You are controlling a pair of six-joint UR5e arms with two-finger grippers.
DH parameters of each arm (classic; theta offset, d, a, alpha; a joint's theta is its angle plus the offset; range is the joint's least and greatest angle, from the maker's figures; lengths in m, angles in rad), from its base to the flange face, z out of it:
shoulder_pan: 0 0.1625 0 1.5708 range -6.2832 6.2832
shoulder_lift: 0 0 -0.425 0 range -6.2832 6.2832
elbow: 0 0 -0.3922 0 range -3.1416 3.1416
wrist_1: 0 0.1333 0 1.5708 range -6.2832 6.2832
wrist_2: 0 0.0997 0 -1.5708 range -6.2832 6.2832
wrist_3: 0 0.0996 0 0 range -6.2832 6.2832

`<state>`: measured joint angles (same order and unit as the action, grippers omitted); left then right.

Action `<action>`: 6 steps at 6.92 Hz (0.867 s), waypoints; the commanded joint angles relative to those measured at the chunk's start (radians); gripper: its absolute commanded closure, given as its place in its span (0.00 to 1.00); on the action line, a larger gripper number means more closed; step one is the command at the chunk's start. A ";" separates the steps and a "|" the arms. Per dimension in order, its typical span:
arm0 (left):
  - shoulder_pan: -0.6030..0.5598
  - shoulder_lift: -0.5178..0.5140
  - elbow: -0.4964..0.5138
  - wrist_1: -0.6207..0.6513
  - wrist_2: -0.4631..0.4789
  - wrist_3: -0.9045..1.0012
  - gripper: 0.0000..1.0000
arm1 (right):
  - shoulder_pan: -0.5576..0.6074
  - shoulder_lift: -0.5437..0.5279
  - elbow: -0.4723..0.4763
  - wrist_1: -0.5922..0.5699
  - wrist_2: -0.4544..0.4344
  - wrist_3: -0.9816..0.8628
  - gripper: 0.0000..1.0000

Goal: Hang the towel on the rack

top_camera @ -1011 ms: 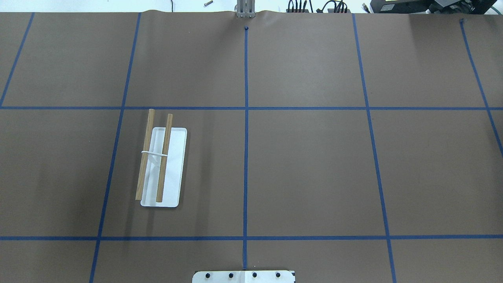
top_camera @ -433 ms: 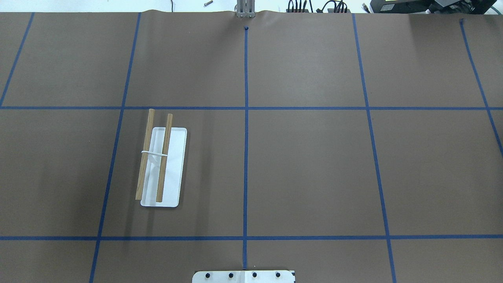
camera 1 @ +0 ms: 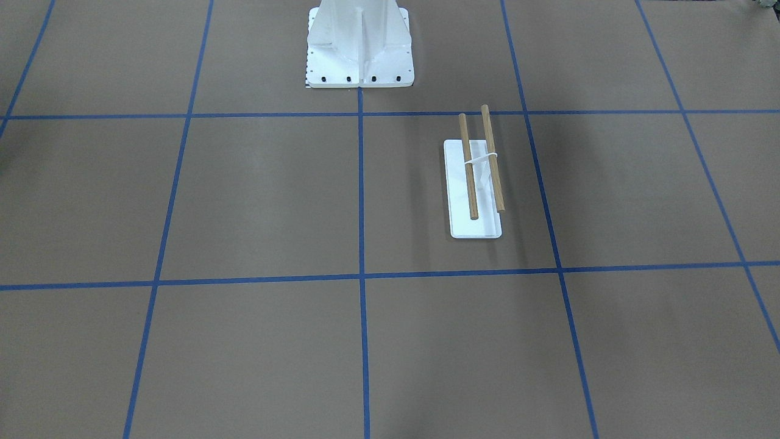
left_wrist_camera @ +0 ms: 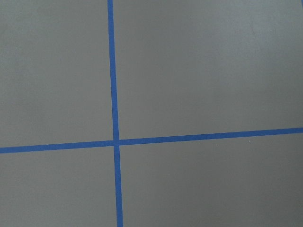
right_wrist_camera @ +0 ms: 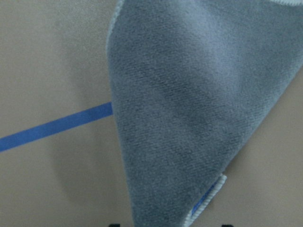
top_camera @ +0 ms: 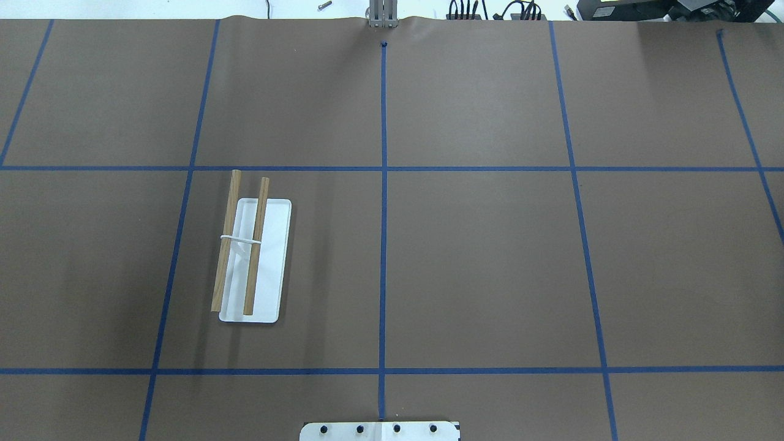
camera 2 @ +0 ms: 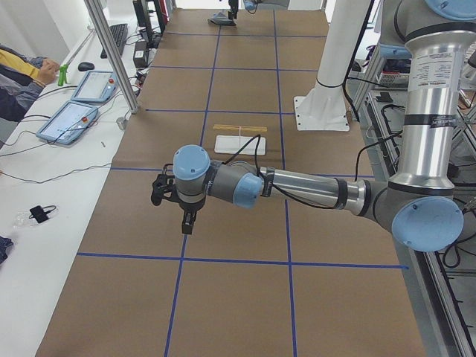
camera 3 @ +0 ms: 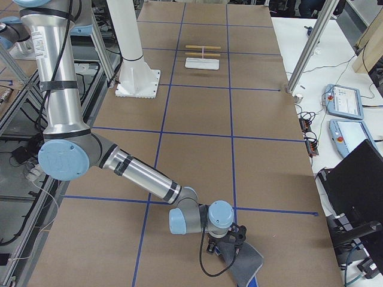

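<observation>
The rack is a white base with two wooden bars; it stands on the robot's left half of the table and also shows in the front view. The towel, grey with pale edging and a sliver of blue reverse, lies at the table's far right end and fills the right wrist view. My right gripper is down at the towel's edge; it is mostly open, though I cannot tell if it is moving. My left gripper hangs over bare table far from the rack; it is open.
The robot's white base plate sits at the near table edge. Blue tape lines grid the brown table cover. Operator tablets and cables lie on a white side bench past the table's far edge.
</observation>
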<state>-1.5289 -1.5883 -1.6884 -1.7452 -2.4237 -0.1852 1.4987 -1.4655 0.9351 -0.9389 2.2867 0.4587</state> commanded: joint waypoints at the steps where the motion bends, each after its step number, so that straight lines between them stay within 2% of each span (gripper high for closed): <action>1: -0.001 0.001 -0.001 -0.001 0.000 0.000 0.02 | 0.000 -0.004 -0.001 0.002 0.008 0.001 0.71; 2: -0.002 0.002 -0.004 -0.001 0.000 0.000 0.02 | -0.002 -0.004 -0.002 0.000 0.010 0.003 0.91; 3: -0.002 0.002 -0.004 0.001 0.000 0.000 0.02 | 0.000 -0.004 -0.002 0.000 0.028 0.003 1.00; 4: -0.002 0.001 -0.002 0.001 0.000 0.000 0.02 | 0.000 -0.003 0.014 0.000 0.039 0.005 1.00; 5: -0.002 -0.001 -0.004 0.001 0.000 -0.006 0.02 | 0.000 0.013 0.071 -0.018 0.096 0.042 1.00; 6: -0.002 -0.002 -0.004 0.001 -0.002 -0.008 0.02 | 0.006 0.022 0.179 -0.079 0.134 0.177 1.00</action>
<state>-1.5309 -1.5890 -1.6915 -1.7442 -2.4240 -0.1902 1.5005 -1.4557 1.0124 -0.9661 2.3721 0.5219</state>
